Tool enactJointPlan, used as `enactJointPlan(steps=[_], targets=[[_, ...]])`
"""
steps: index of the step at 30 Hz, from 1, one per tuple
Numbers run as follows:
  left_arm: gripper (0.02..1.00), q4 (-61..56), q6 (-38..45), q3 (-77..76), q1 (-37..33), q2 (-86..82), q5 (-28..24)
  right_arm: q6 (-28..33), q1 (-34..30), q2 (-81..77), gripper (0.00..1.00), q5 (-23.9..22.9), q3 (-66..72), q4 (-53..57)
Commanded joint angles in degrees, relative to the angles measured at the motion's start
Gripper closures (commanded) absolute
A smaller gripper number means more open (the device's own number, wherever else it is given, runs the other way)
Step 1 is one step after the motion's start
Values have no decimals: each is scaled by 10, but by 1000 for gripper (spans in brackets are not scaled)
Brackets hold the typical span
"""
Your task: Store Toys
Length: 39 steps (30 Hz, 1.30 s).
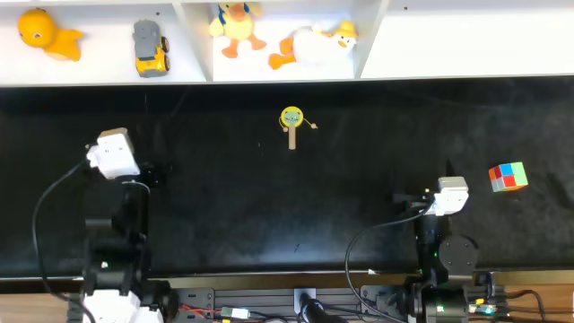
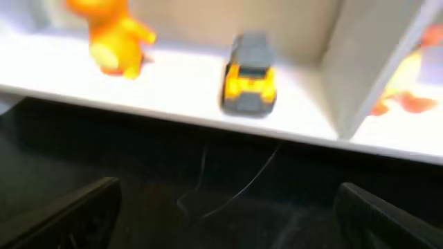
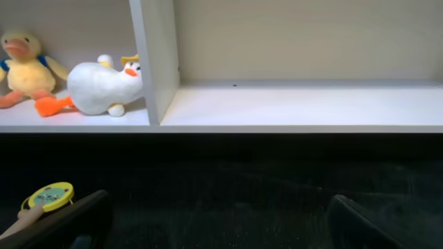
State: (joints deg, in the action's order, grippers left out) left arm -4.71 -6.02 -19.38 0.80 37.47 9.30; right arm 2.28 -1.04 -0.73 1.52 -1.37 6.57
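A yellow rattle drum (image 1: 291, 124) with a wooden handle lies on the black mat near the shelf, and it is also at the edge of the right wrist view (image 3: 43, 200). A multicoloured cube (image 1: 508, 177) rests at the mat's far right. My left gripper (image 2: 228, 232) is open and holds nothing; it faces the compartment with the yellow-grey toy car (image 2: 249, 75). My right gripper (image 3: 214, 232) is open too, with nothing in it, and faces a bare shelf compartment (image 3: 304, 104). The left wrist (image 1: 115, 154) hangs over the mat's left side, the right wrist (image 1: 447, 196) over its right.
The white shelf (image 1: 287, 74) runs along the back. It holds an orange toy with a yellow belly, the toy car (image 1: 150, 47), a yellow duck plush (image 1: 236, 25) and a white goose plush (image 1: 314, 45). A divider (image 3: 156, 62) separates the goose from the bare compartment.
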Motion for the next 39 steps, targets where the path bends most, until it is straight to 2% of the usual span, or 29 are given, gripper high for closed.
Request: enactJointPlan(steps=[1, 6, 15, 26, 36, 39], targets=[[20, -42, -1, 38, 13, -39, 14, -2, -1, 5, 5, 3, 2, -2], [23, -119, -1, 87, 21, -76, 12, -2, -1, 5, 5, 3, 2, -2], [20, -140, 1, 93, 15, -88, -6, -2, -1, 5, 5, 3, 2, -2], [20, -52, 15, 126, 15, -223, 4, -2, -1, 5, 7, 3, 2, -2], [20, -28, 15, 189, 15, -353, 5, -2, -1, 5, 7, 3, 2, -2], [20, 3, 15, 189, 15, -374, 19, -2, -1, 5, 5, 3, 2, -2]])
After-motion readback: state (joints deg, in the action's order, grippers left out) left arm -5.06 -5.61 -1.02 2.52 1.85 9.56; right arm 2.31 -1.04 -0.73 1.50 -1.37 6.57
